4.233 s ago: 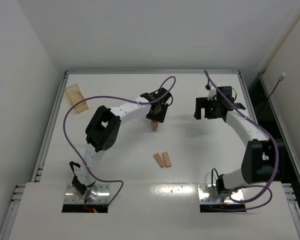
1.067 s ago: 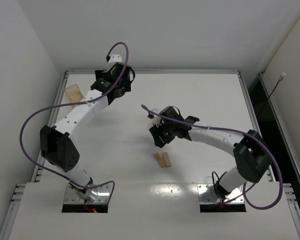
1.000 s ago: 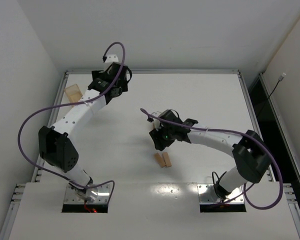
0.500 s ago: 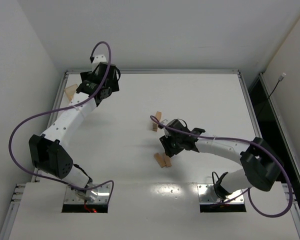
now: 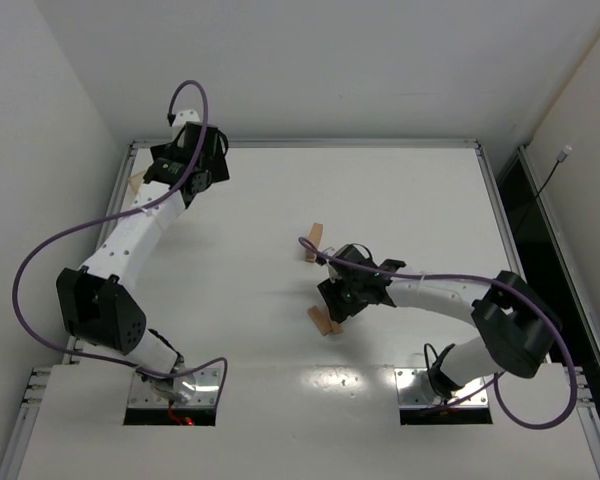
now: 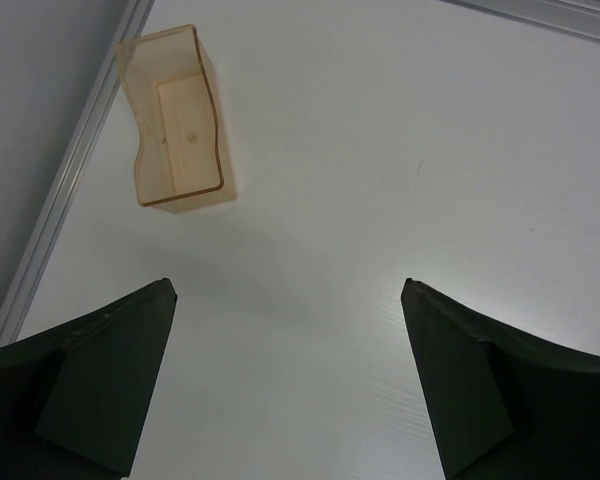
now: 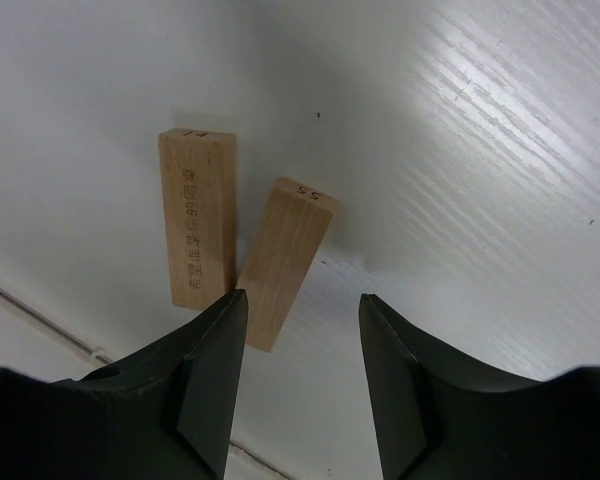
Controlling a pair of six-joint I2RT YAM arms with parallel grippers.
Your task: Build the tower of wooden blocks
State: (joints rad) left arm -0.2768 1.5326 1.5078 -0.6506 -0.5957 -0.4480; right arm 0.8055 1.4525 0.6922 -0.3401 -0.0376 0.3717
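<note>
The right gripper (image 5: pixel 338 303) is held low over two loose wood blocks (image 5: pixel 323 321) near the front middle of the white table (image 5: pixel 410 195). In the right wrist view its jaws are seen apart, with nothing clamped between them. The two planks lie just ahead of the fingertips (image 7: pixel 212 375). One, the printed plank (image 7: pixel 197 218), lies flat with faint lettering on its upper face. The other, the angled plank (image 7: pixel 285 262), is slanted beside it so that the pair forms a narrow V, its near end lying close to the left-hand finger.

The tower (image 5: pixel 311 243) is seen beyond that pair, towards the middle of the table – a short stack with its top plank set askew.

The left gripper (image 5: pixel 185 162) is stretched out to the far left corner. Its jaws are spread wide and hold nothing, and a translucent amber box (image 6: pixel 175 120) – open side visible – lies on the table beyond its fingers (image 6: pixel 100 380), close to the table's metal edge rail (image 6: pixel 65 190).
</note>
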